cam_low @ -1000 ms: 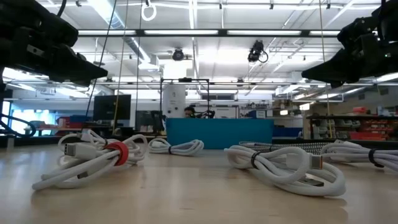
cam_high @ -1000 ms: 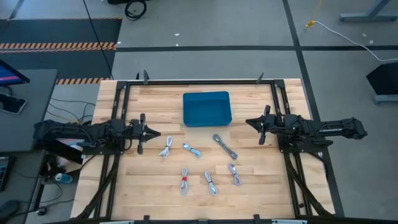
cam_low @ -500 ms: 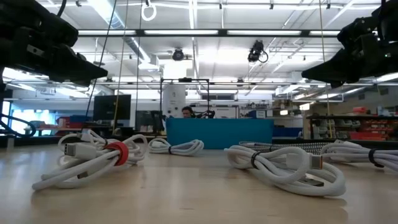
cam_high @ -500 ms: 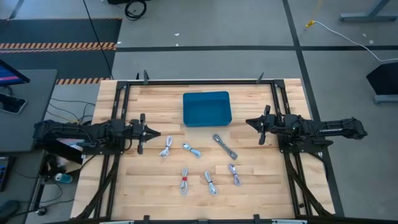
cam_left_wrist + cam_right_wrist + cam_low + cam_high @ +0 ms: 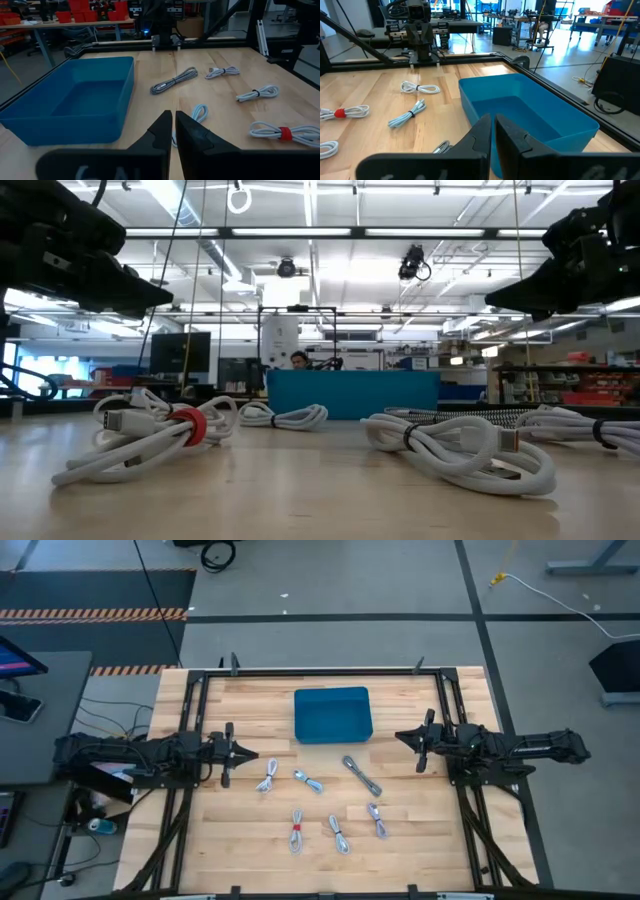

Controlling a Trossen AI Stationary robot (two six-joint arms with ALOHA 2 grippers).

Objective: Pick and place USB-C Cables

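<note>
Both grippers, left gripper (image 5: 243, 756) and right gripper (image 5: 402, 737), are hanging closed and empty above the table while six USB-C cables (image 5: 320, 802) are lying beside the blue bin (image 5: 332, 714); nothing is picked yet, so a gripper needs opening over a bundle.

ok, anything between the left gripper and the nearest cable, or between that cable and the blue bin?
Nothing visible. The left gripper, shut, hangs beside the nearest cable bundle with only bare table between them. From that bundle to the blue bin the wood is bare too; the other bundles lie off that line.
</note>
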